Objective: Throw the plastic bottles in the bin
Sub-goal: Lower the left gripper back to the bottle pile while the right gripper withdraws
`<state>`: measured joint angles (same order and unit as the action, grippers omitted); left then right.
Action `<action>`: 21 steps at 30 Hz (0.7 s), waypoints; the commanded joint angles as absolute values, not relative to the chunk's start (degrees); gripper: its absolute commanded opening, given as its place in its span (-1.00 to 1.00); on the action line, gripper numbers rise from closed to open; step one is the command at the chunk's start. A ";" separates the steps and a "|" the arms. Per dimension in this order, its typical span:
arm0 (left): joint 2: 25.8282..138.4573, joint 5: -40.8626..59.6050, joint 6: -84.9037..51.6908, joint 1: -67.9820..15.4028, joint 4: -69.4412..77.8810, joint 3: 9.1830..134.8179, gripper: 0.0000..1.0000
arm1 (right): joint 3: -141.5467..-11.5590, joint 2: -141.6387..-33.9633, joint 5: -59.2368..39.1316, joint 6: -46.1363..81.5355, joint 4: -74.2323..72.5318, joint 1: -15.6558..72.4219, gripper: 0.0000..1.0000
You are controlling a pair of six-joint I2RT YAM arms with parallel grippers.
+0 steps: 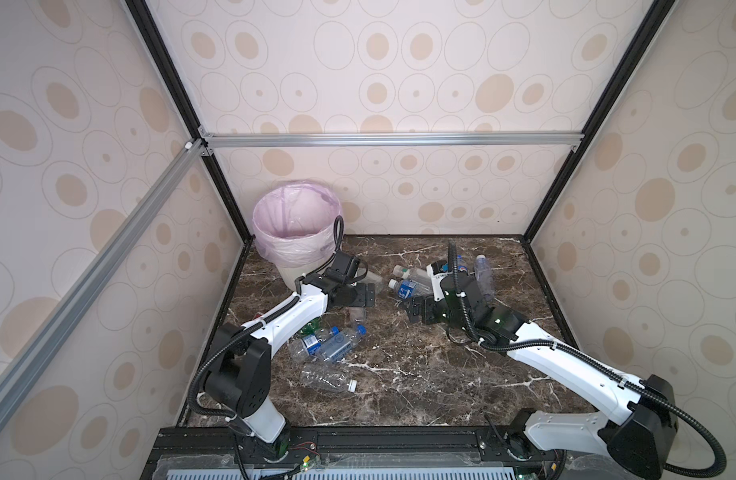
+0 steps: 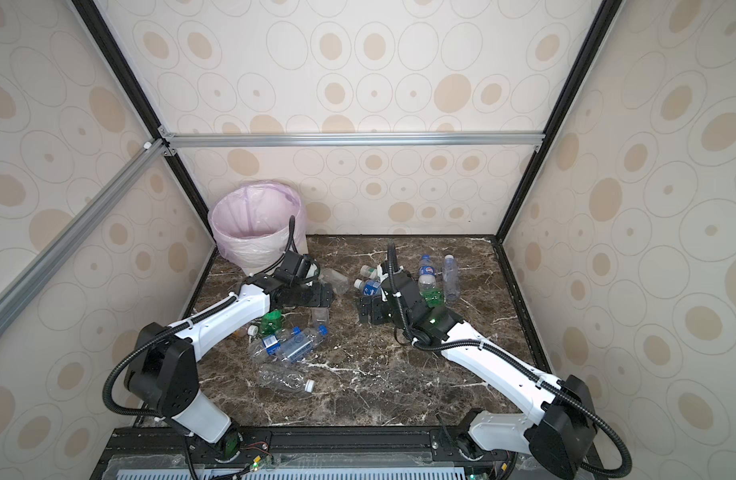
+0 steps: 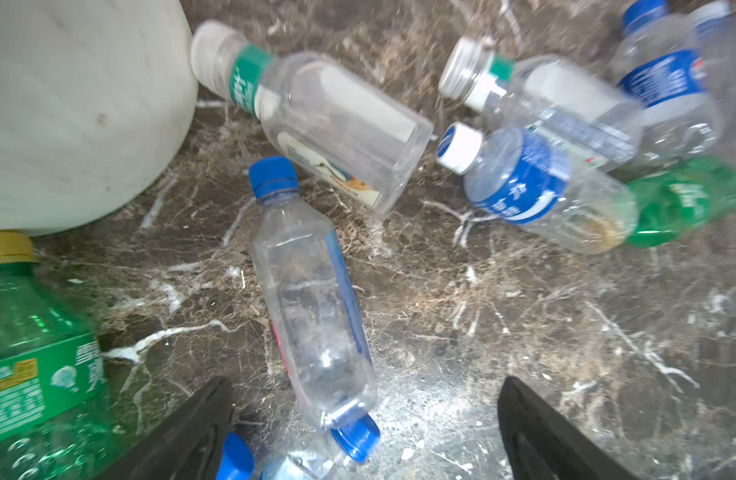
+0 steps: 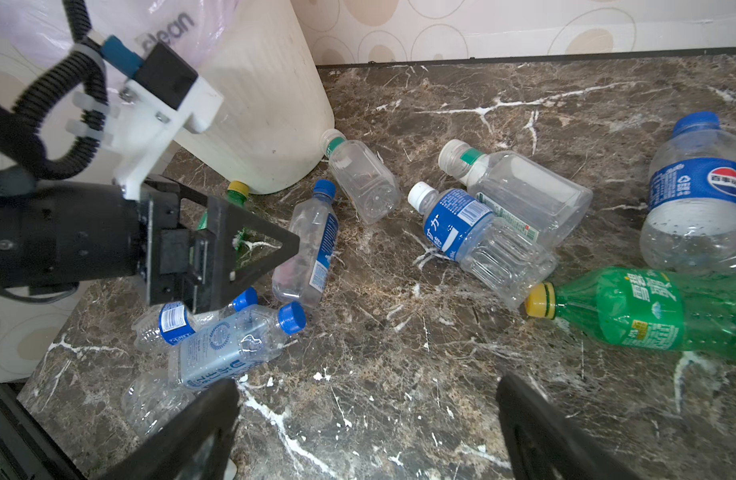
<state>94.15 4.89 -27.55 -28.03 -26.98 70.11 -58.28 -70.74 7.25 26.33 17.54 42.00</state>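
just left of my left gripper (image 1: 360, 296): bin (image 1: 291, 253), no bottle seen inside. left jaws spread wide, empty; blue-capped bottle (image 3: 312, 299) just ahead. right gripper (image 1: 420, 309) also agape, empty; bottle cluster (image 4: 482, 224) ahead. all visible bottles on table (image 1: 399, 374); i judge task barely begun.

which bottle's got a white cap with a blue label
The ribbed clear bottle lying beside the green bottle. The white-capped ones next to it have green neck bands; other blue-labelled ones have blue caps.
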 commanded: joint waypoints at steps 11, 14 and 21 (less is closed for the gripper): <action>105.55 4.30 -25.59 -28.63 -22.81 72.20 0.98 | -54.85 -67.63 6.78 29.07 17.04 39.95 0.99; 107.77 4.44 -25.27 -28.95 -22.98 73.49 0.98 | -54.51 -67.41 6.67 29.34 17.00 39.51 1.00; 109.37 5.19 -25.19 -31.32 -21.79 75.42 0.98 | -53.96 -67.36 6.30 30.27 16.67 38.46 1.00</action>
